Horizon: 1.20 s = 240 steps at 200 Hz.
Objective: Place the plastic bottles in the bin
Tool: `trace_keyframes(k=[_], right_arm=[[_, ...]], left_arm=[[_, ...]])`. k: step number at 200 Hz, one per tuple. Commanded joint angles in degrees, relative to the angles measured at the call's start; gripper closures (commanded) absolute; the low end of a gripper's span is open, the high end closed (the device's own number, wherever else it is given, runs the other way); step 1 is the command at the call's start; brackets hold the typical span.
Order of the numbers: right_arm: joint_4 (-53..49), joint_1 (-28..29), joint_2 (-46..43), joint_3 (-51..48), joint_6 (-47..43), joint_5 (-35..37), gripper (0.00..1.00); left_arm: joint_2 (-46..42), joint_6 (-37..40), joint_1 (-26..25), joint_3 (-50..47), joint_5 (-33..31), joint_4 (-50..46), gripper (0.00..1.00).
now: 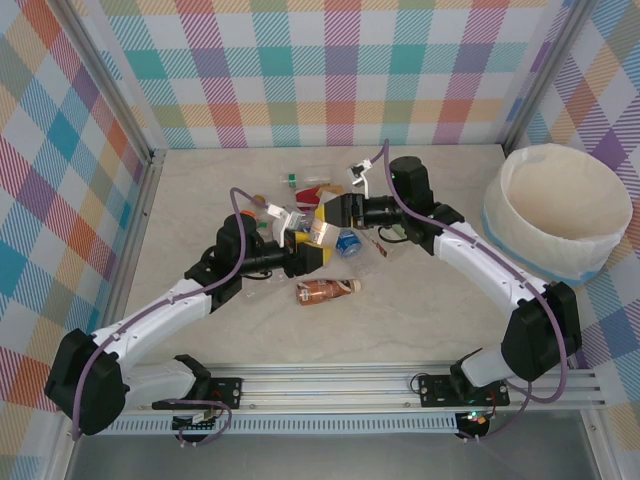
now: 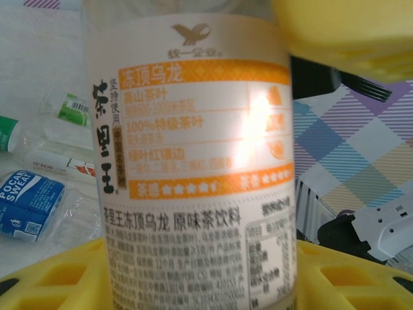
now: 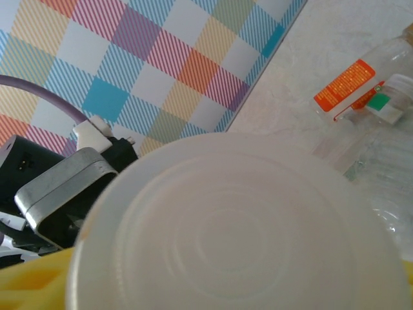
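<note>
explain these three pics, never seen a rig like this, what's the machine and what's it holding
It is a pair of robot arms bolted to a table. One picture looks down from above; the other two come from a camera on each wrist. Plastic bottles lie scattered mid-table, among them a brown bottle and a Pocari Sweat bottle; the white bin stands at the right. The left fingers grip an orange-labelled tea bottle. The right fingers sit at its round end; whether they have closed is unclear.
</note>
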Motion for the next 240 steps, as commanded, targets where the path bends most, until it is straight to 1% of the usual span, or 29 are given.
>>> trace_keyframes(k=[1, 12, 31, 44, 61, 79, 93, 100, 102, 103, 106, 122, 132, 143, 155, 169, 190, 203, 223, 240], right_arm=[[0.0, 0.35, -0.73, 2.16, -0.53, -0.63, 0.4], [-0.78, 0.35, -1.08, 2.23, -0.72, 0.75, 0.47], [-2.82, 0.29, -2.1, 2.42, -1.57, 4.37, 0.52], [-4.54, 0.08, -3.07, 2.62, -2.32, 7.43, 0.53], [-8.59, -0.85, -4.81, 3.81, -4.47, 11.97, 0.53], [-13.05, -3.34, -7.91, 5.33, -7.15, 16.86, 0.53], [-16.96, -5.77, -10.63, 6.78, -10.08, 21.85, 0.52], [-19.74, -6.72, -11.93, 8.02, -12.28, 26.19, 0.52], [-20.66, -6.96, -12.18, 8.34, -12.98, 27.56, 0.52], [-21.05, -7.09, -12.33, 8.59, -13.31, 28.31, 0.52], [-22.33, -7.43, -12.77, 9.13, -14.27, 30.47, 0.52], [-26.34, -9.11, -15.18, 11.48, -19.27, 40.7, 0.52], [-27.03, -10.4, -16.75, 12.2, -21.58, 45.65, 0.51], [-27.04, -12.24, -18.25, 12.67, -23.8, 49.46, 0.51], [-26.94, -14.26, -19.64, 13.25, -25.97, 52.36, 0.51], [-26.23, -16.73, -21.04, 13.32, -28.23, 54.09, 0.5], [-24.5, -20.38, -22.5, 13.34, -29.73, 57.5, 0.5], [-21.95, -23.01, -23.38, 13.04, -30.06, 59.1, 0.5], [-17.94, -28.27, -24.42, 12.43, -28.91, 57.13, 0.5], [-16.81, -31.76, -24.19, 13.31, -29.03, 58.48, 0.49]], left_arm=[[0.63, 0.92, -0.92, 2.24, 0.7, 0.46, 0.59], [0.9, 0.75, -0.92, 2.92, -0.18, -1.41, 0.52], [0.3, -0.61, -0.92, 2.98, -3.29, -3.0, 0.37], [-0.52, -0.77, -0.92, 2.17, -4.1, -2.41, 0.24], [-1.94, -0.75, -0.83, 1.53, -6.4, -3.15, 0.12], [-4.12, -1.33, -0.85, 0.16, -12.41, -4.71, 0.0], [-6.35, -2.79, -0.83, -1.5, -19.81, -5.69, 0.0], [-7.3, -3.81, -0.83, -2.41, -24.44, -6.87, 0.0], [-7.7, -4.03, -0.83, -2.59, -26.6, -7.36, 0.0], [-7.81, -4.24, -0.83, -2.68, -26.6, -7.61, 0.0], [-8.29, -4.82, -0.83, -2.94, -29.87, -8.37, 0.0], [-10.42, -6.75, -0.67, -4.12, -39.72, -12.91, 0.0], [-11.77, -8.08, -0.44, -4.58, -44.15, -15.9, 0.0], [-13.23, -9.73, -0.1, -5.33, -48.26, -18.65, 0.0], [-15.15, -11.17, 0.5, -6.58, -50.81, -20.45, 0.0], [-16.96, -13.83, 1.36, -7.96, -54.33, -22.93, 0.0], [-18.78, -20.86, 4.24, -8.98, -58.81, -28.41, 0.0], [-20.11, -23.6, 6.55, -10.29, -58.51, -29.05, 0.0], [-22.25, -25.49, 9.09, -12.54, -56.56, -29.04, 0.0], [-23.45, -26.4, 10.81, -14.15, -54.89, -28.51, 0.0]])
